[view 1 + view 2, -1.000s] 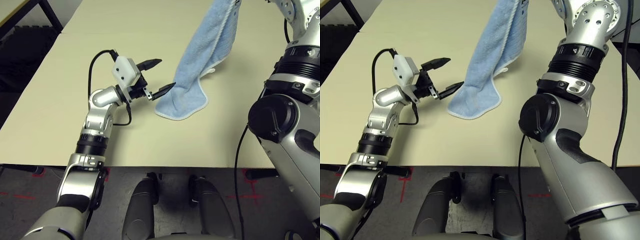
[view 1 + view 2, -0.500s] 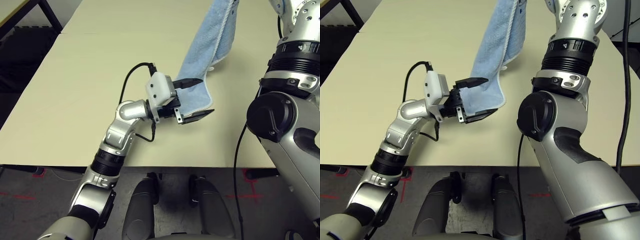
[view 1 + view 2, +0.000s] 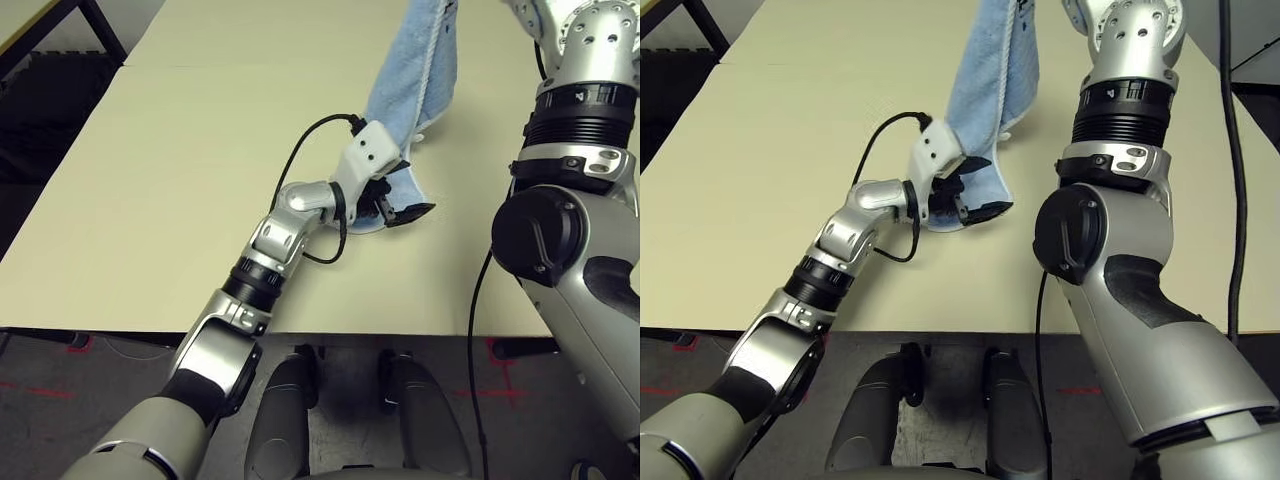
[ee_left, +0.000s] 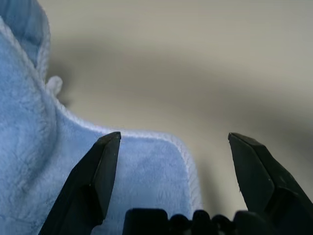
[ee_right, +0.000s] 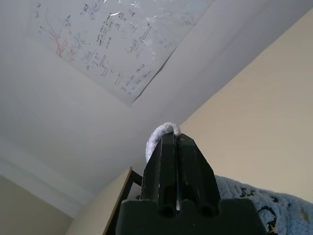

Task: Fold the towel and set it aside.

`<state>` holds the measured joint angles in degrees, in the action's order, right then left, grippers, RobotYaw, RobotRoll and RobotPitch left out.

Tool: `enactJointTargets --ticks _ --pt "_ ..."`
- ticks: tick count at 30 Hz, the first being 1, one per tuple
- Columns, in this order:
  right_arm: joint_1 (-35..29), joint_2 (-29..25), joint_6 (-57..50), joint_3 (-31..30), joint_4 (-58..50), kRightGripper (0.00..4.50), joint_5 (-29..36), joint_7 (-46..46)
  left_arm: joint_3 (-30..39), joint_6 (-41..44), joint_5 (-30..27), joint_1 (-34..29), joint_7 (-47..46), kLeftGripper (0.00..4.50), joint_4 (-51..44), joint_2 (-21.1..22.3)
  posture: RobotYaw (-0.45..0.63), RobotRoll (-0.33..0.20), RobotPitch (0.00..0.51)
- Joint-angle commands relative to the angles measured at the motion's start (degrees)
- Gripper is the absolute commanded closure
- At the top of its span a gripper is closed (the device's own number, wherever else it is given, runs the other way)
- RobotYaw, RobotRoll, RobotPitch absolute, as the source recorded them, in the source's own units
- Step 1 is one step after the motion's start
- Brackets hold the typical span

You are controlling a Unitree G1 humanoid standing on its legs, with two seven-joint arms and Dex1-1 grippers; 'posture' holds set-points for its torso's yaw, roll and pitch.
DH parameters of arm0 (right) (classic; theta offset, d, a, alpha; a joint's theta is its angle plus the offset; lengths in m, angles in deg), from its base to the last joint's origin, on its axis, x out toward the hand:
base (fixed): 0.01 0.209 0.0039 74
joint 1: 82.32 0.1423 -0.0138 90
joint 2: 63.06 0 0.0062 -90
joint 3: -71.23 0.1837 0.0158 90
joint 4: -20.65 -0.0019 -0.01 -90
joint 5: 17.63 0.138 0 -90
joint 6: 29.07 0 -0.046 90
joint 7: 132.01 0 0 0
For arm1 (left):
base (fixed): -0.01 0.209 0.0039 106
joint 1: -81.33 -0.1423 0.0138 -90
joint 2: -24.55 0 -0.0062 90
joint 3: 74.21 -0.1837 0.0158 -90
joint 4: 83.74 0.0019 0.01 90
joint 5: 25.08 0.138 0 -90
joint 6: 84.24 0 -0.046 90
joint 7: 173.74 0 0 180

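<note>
The light-blue towel (image 3: 412, 70) hangs from above the table (image 3: 170, 150), and its lower end rests bunched on the tabletop. My right gripper (image 5: 175, 139) is shut on the towel's white edging (image 5: 161, 131), with blue cloth (image 5: 283, 205) draped below it. My left gripper (image 3: 403, 190) is open at the towel's lower end. In the left wrist view its two black fingers (image 4: 105, 166) stand wide apart, and the towel's rounded corner (image 4: 146, 166) lies between them on the table.
The tan tabletop stretches left and behind the towel. Its near edge (image 3: 300, 330) runs just below my left forearm. A black frame (image 3: 60, 30) stands past the table's far left corner. My right arm's bulky elbow (image 3: 545, 235) hangs right of the towel.
My left gripper has swung right and down, from beside the towel's lower end to straddling its corner, still open. The right arm has shifted a little left, still holding the towel.
</note>
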<state>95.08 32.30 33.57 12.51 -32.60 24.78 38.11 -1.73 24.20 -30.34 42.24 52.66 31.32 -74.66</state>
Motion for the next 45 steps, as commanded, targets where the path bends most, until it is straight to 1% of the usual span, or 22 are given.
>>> enactJointTargets --ticks 1,5,9,10,12,13,17,18,19,21,22,25,28,30,33,35,37,39,40,42,44,45 --pt "0.29 -0.52 1.39 -1.19 2.19 4.50 -1.46 1.76 -1.95 1.83 1.08 1.15 0.94 0.04 2.12 -2.21 -0.03 0.000 0.257" --pt "0.78 -0.60 2.21 -1.37 3.41 4.50 -1.84 2.39 -3.01 3.93 2.48 1.66 0.23 0.04 4.56 -4.37 -0.03 0.000 0.256" --pt "0.86 -0.64 2.45 -1.71 3.38 4.50 -1.87 2.45 -3.40 4.52 4.20 2.23 -1.39 0.04 7.72 -5.48 -0.03 0.000 0.256" --pt "0.83 -0.61 2.43 -1.73 3.25 4.50 -1.85 2.38 -3.31 4.60 4.62 2.48 -1.91 0.21 8.55 -5.64 -0.03 0.000 0.256" --pt "0.77 -0.55 2.30 -1.77 2.83 4.50 -1.77 2.26 -3.15 4.59 5.40 3.24 -2.60 0.66 10.54 -5.66 -0.03 0.000 0.256" --pt "0.74 -0.50 2.24 -1.80 2.61 4.50 -1.72 2.19 -3.07 4.67 5.78 3.60 -2.92 0.96 11.44 -5.52 -0.04 0.000 0.255" --pt "0.71 -0.41 2.14 -1.86 2.20 4.50 -1.60 2.13 -3.00 3.33 7.28 4.73 -3.46 2.68 14.20 -4.76 -0.04 0.000 0.255" --pt "0.70 -0.40 2.15 -1.87 2.20 4.50 -1.60 2.16 -2.81 3.04 7.30 4.89 -3.45 2.99 14.53 -4.70 -0.04 0.000 0.255" --pt "0.66 -0.44 2.13 -1.88 2.16 4.50 -1.61 2.21 -2.63 2.92 7.29 5.02 -3.42 3.47 14.68 -4.67 -0.03 0.000 0.256" --pt "0.54 -0.45 2.14 -1.94 2.13 4.50 -1.66 2.31 -2.34 2.79 7.22 5.16 -3.17 4.22 14.44 -4.50 -0.03 0.000 0.256" --pt "0.51 -0.45 2.16 -1.98 2.16 4.50 -1.70 2.39 -2.29 2.88 7.21 5.16 -2.98 4.48 14.14 -4.37 -0.03 0.000 0.256" --pt "0.42 -0.51 2.35 -2.22 2.50 4.50 -1.99 2.75 -2.57 2.91 7.27 5.05 -2.00 4.48 13.09 -3.79 -0.03 0.000 0.256" --pt "-0.01 -1.00 2.54 -2.69 3.22 4.50 -2.73 3.65 -2.31 3.97 6.36 4.29 -0.13 4.48 9.54 -2.61 -0.03 0.000 0.254" --pt "-0.59 -1.65 2.76 -2.82 3.74 4.50 -3.53 4.47 -1.50 4.83 5.73 3.21 0.63 4.48 6.07 -0.98 -0.03 0.000 0.253" --pt "-2.91 -3.79 3.24 -3.53 4.81 4.50 -5.32 7.13 1.13 7.26 3.80 0.42 1.93 4.48 -2.40 3.43 -0.04 0.000 0.254" --pt "-7.23 -7.64 3.65 -4.71 5.55 4.50 -7.11 13.02 6.91 9.63 1.02 -2.74 1.63 4.48 -11.11 8.88 -0.03 0.000 0.254" --pt "-10.11 -10.04 3.69 -5.64 5.57 4.50 -7.71 18.30 10.21 11.84 -0.94 -4.76 1.00 4.48 -16.56 12.00 -0.03 0.000 0.256" --pt "-15.25 -13.36 4.01 -8.41 3.81 4.50 -8.82 28.72 14.66 14.34 -3.32 -6.75 0.08 4.48 -21.87 15.32 -0.03 0.000 0.260" --pt "-19.35 -16.05 5.17 -10.36 2.74 4.50 -9.67 37.09 18.88 16.04 -5.46 -7.27 -0.78 4.48 -24.34 17.17 -0.03 0.000 0.260" --pt "-25.69 -20.27 8.38 -12.51 1.98 4.50 -10.68 49.92 26.89 19.97 -9.01 -6.99 -4.02 4.48 -26.80 19.67 -0.02 0.000 0.262" --pt "-29.01 -23.05 10.99 -13.99 2.96 4.50 -12.07 56.76 30.77 21.19 -10.59 -6.51 -5.46 4.48 -26.63 22.34 -0.02 0.000 0.262" --pt "-30.34 -24.52 12.70 -15.14 3.78 4.50 -13.32 60.44 32.00 20.56 -10.35 -6.24 -6.29 4.48 -25.20 24.07 -0.01 0.000 0.266"
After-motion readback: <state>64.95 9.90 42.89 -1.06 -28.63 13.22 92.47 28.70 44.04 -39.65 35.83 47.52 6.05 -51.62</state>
